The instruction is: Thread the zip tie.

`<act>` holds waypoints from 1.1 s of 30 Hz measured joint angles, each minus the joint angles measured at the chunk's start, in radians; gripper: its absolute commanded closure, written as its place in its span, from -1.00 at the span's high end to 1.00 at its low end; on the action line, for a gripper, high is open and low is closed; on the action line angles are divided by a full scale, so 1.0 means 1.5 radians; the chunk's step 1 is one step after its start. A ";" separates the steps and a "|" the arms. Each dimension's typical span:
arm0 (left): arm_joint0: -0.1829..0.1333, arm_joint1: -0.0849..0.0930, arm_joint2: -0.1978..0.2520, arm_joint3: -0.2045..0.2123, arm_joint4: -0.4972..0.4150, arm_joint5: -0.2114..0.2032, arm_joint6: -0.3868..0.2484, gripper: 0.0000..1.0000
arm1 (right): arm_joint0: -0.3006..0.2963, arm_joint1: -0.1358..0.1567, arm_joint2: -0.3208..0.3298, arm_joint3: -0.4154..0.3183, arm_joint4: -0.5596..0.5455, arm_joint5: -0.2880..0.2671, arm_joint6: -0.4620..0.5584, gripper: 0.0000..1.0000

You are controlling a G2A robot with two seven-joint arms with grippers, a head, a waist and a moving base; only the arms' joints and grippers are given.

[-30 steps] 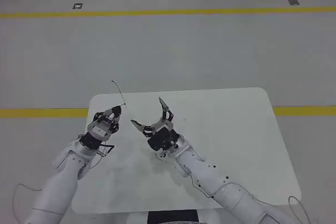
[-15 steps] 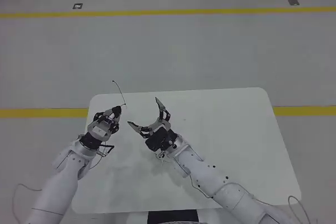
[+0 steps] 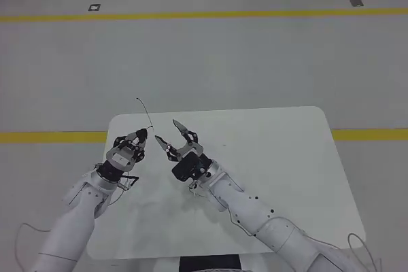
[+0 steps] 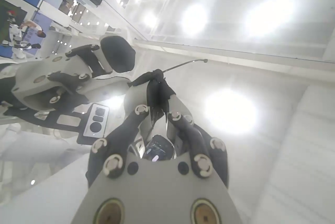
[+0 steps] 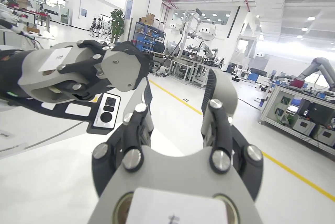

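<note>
A thin dark zip tie sticks up and away from my left gripper, which is shut on its lower end above the table's far left corner. In the left wrist view the closed fingertips pinch the zip tie, whose free end points outward. My right gripper stands open just to the right of the left one, close beside it, with nothing between its fingers. In the right wrist view the open right gripper has the left gripper directly next to one finger.
Both arms hover over the white table. Yellow floor lines run behind it.
My right gripper has moved left, close to the left gripper, and its fingers have narrowed somewhat. The left arm and the zip tie have stayed put.
</note>
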 measured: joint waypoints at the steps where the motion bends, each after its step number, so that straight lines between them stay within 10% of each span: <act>1: 0.000 0.000 0.000 0.000 0.000 0.000 0.000 -1.00 | 0.001 -0.001 0.000 0.002 0.000 0.001 0.003 -0.24; 33: 0.000 0.000 0.000 0.000 0.000 0.000 0.000 -1.00 | 0.010 -0.021 -0.006 0.019 0.000 -0.007 -0.010 -0.52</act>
